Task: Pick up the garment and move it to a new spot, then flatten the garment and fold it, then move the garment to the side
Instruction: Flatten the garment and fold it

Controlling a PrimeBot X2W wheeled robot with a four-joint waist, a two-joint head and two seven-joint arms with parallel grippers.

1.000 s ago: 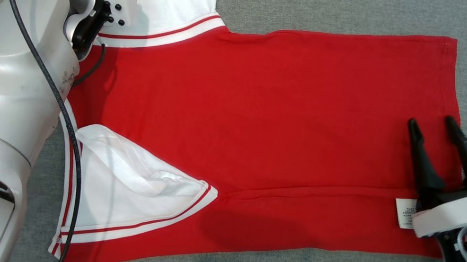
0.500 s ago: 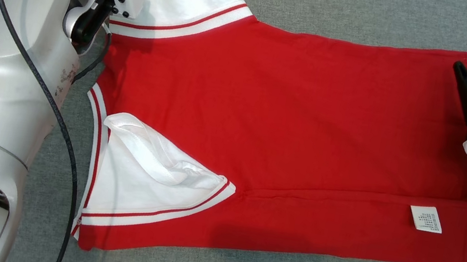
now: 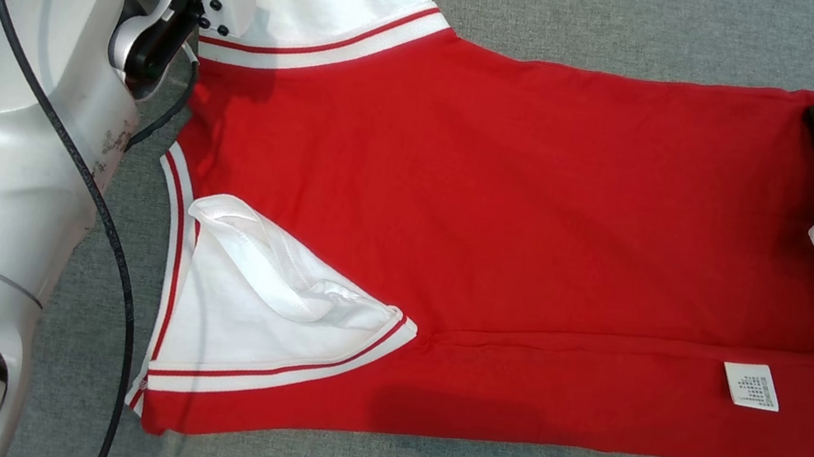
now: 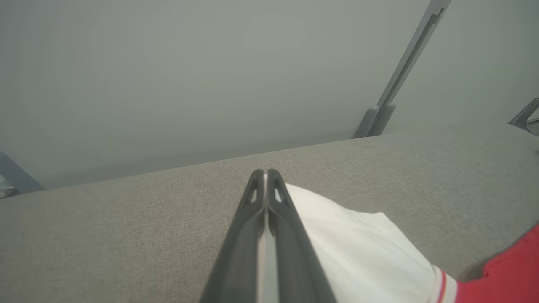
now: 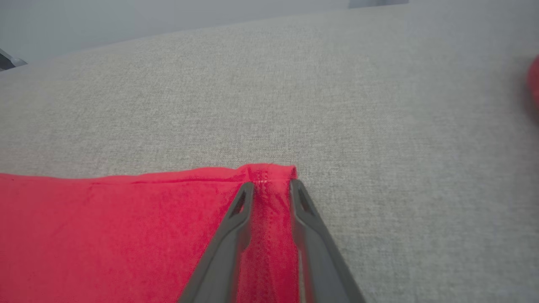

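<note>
garment (image 3: pixel 525 224): soft, light, limp, so grip its hem corner (image 5: pixel 273 170). my right tool (image 5: pixel 271 184) straddles that, half-spread; left tool (image 4: pixel 265 173) pressed together.

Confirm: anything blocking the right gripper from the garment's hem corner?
Nothing visible. The right gripper sits right at the garment: its fingers straddle the hem at the far corner, jaws partly open, with the red cloth between them. Bare grey surface lies beyond that corner.
</note>
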